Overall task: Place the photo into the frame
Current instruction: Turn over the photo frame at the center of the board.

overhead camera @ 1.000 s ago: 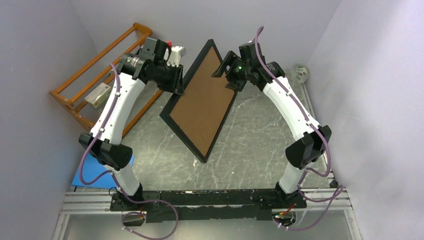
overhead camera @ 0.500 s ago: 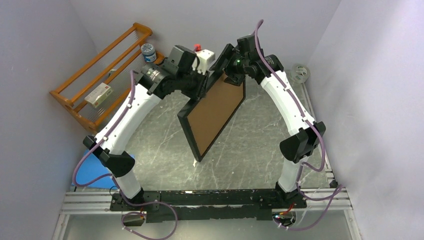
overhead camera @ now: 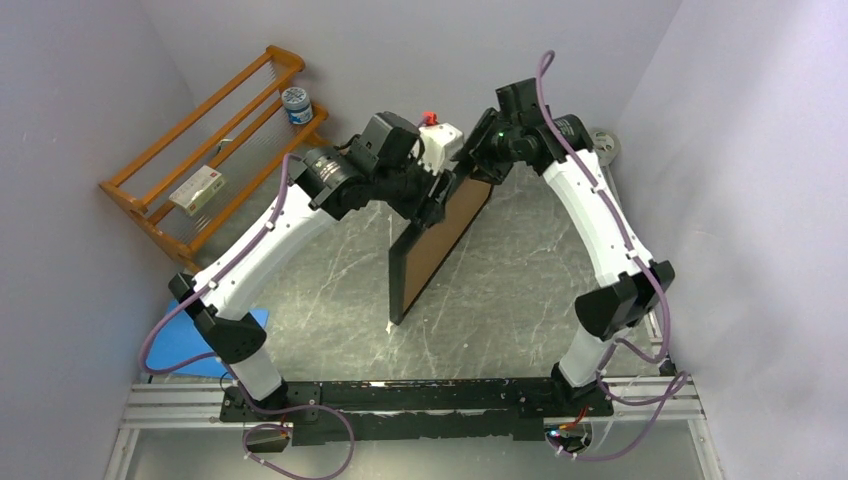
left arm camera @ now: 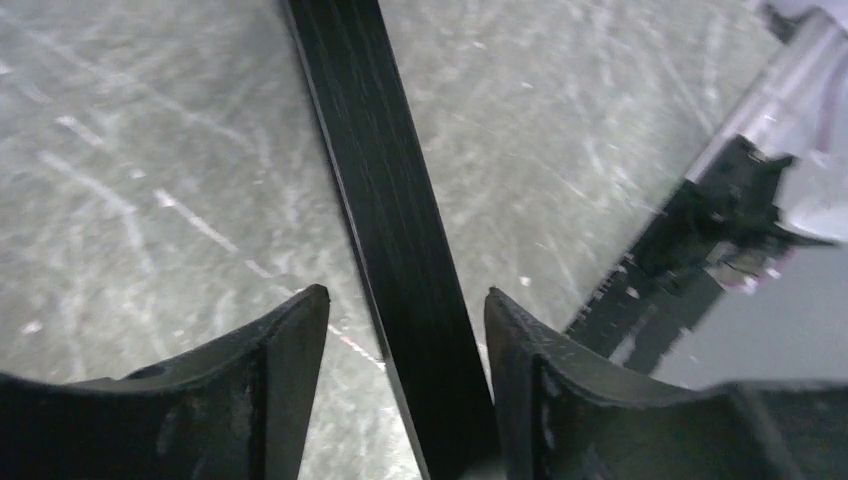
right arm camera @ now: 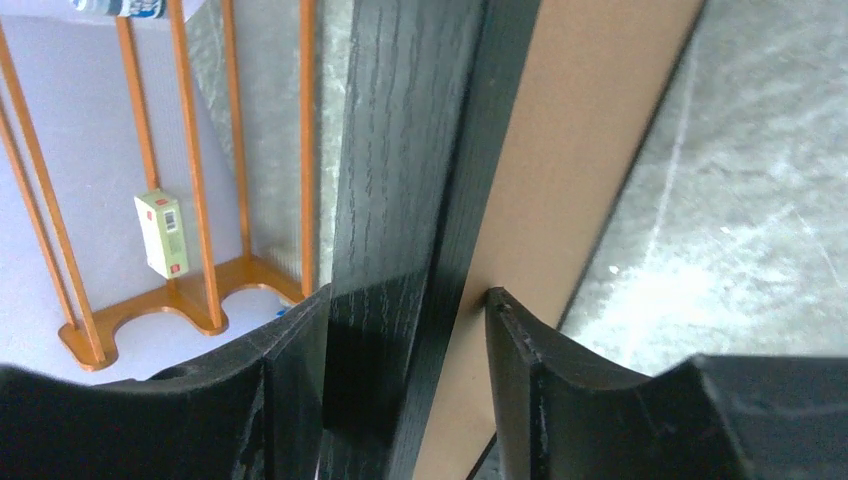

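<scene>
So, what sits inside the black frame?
A brown backing board fills the frame, which shows its back side. Whether the photo lies under the board cannot be seen, because the board covers that side.

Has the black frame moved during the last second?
Yes. The frame tipped up steeper, its left edge swinging right, away from the orange rack.
</scene>
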`<control>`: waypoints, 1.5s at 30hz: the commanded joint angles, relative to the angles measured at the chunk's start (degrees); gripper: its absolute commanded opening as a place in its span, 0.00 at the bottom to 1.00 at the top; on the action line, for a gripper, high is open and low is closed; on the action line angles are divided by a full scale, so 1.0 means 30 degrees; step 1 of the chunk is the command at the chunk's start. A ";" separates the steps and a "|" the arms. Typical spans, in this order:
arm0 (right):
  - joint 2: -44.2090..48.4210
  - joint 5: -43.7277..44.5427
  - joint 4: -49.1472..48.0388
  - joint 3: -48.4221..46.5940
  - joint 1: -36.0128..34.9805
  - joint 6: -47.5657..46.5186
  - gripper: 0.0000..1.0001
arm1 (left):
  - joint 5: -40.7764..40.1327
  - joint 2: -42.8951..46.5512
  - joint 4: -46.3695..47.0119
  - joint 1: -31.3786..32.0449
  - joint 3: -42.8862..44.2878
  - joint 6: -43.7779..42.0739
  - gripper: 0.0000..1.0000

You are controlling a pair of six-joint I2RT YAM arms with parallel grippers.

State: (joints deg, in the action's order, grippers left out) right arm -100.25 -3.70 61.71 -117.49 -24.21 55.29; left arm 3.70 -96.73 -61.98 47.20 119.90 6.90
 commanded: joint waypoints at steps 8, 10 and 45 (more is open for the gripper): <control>0.3831 -0.3156 -0.0007 0.3763 0.2637 -0.1340 0.51 | 0.7362 0.2634 0.3657 0.0061 -0.1968 -0.0682 0.89; 0.4119 -0.3778 -0.0006 0.4207 0.3190 -0.2002 0.51 | 0.7579 0.2668 0.3897 -0.0025 -0.1917 -0.0630 0.91; 0.4972 -0.9998 -1.7927 1.9989 0.9095 -0.7726 0.88 | 0.7998 -0.7261 0.8148 -1.0593 -0.9321 0.3771 0.86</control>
State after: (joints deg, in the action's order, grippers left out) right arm -82.06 -32.53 17.91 -56.49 3.05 33.93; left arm 28.32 -116.92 -39.55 15.33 90.59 17.76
